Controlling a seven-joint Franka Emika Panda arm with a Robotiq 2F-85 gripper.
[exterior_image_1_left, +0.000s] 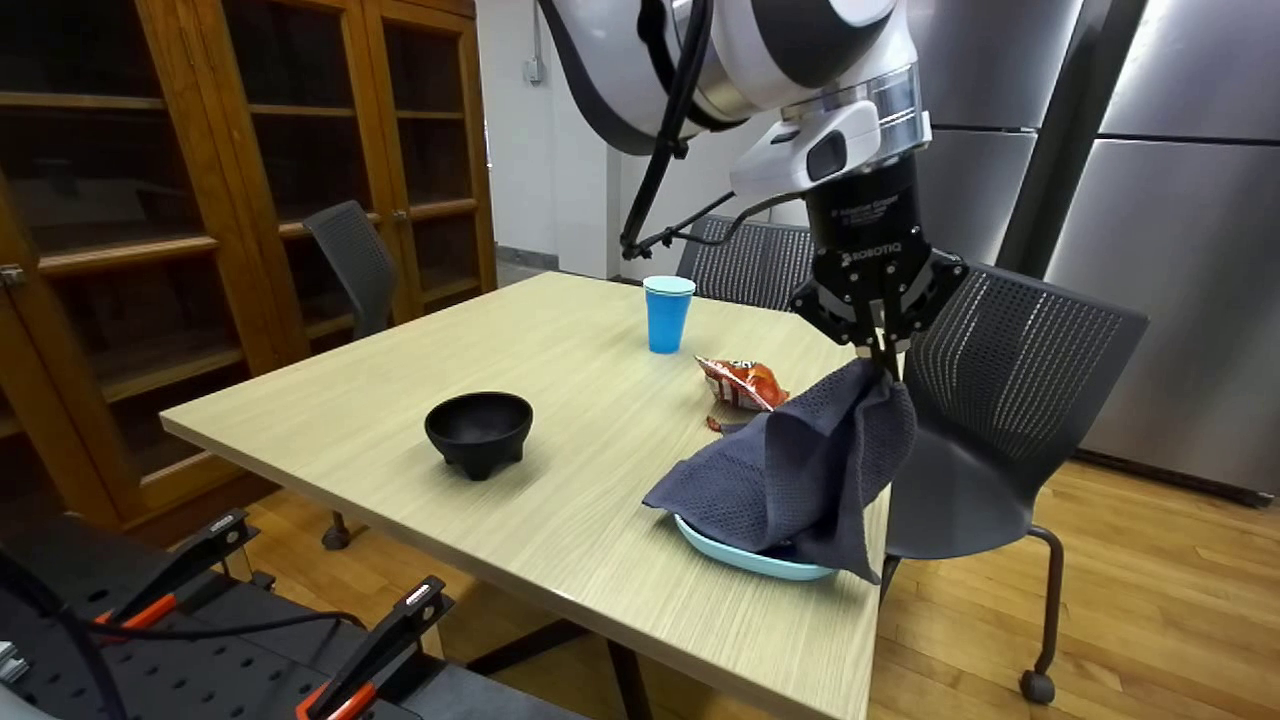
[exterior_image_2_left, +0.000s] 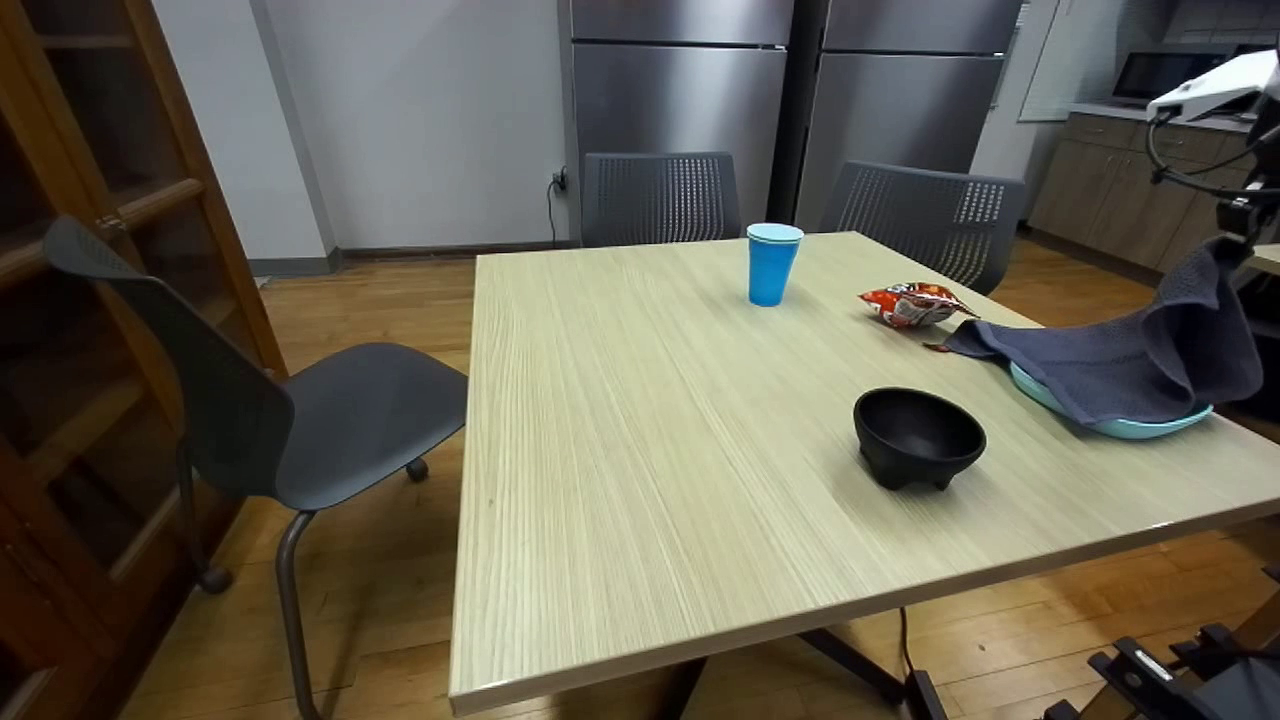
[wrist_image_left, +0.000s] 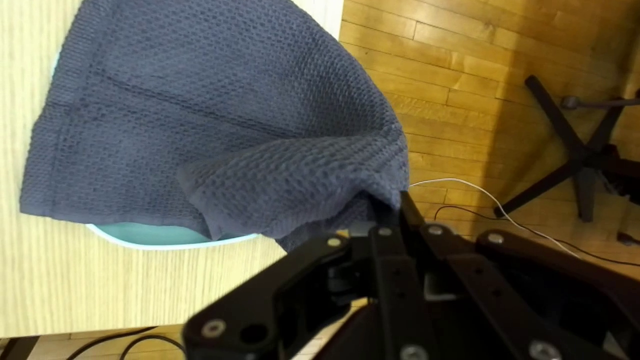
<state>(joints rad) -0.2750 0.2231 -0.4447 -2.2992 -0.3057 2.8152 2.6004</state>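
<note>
My gripper (exterior_image_1_left: 884, 362) is shut on a dark blue-grey towel (exterior_image_1_left: 790, 470) and holds it up by one part near the table's edge. In the wrist view the fingertips (wrist_image_left: 397, 212) are together at a fold of the towel (wrist_image_left: 200, 115). The rest of the towel hangs and drapes over a light turquoise dish (exterior_image_1_left: 750, 562), hiding most of it. The dish's rim also shows in the wrist view (wrist_image_left: 165, 246) and under the towel in an exterior view (exterior_image_2_left: 1150, 430). One towel end reaches the tabletop beside the dish.
On the pale wood table (exterior_image_2_left: 640, 450) stand a black footed bowl (exterior_image_1_left: 480, 430), a blue cup (exterior_image_1_left: 668, 318) and a crumpled red snack bag (exterior_image_2_left: 915, 305). A small reddish piece (exterior_image_1_left: 713, 424) lies by the bag. Dark chairs (exterior_image_1_left: 1000, 360) stand around the table.
</note>
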